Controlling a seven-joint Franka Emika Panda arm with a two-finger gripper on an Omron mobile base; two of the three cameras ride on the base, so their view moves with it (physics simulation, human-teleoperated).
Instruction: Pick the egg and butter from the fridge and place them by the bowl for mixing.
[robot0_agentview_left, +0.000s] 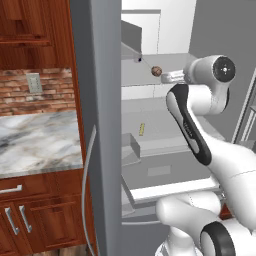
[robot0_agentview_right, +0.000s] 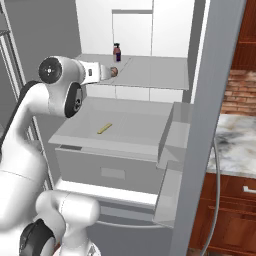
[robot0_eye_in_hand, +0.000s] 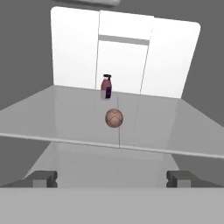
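Egg (robot0_eye_in_hand: 113, 118) sat on the fridge (robot0_eye_in_hand: 183, 127) shelf dead ahead of the gripper (robot0_eye_in_hand: 112, 178) — centred between its wide-open, empty jaws, near but not yet between them.

Wall: red brick backsplash (robot0_agentview_left: 45, 82) with a pale outlet plate (robot0_agentview_left: 34, 83).
Counter: grey-white marble top (robot0_agentview_left: 37, 142), on the left.
Cabinets: reddish wood, upper cabinet (robot0_agentview_left: 30, 30) above, lower doors (robot0_agentview_left: 45, 220) with metal handles.

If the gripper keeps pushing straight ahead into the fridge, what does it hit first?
Most likely the egg: it sits on the shelf centred ahead of the open gripper. The small dark bottle stands farther back on nearly the same line. How high the fingers ride above the shelf is unclear.
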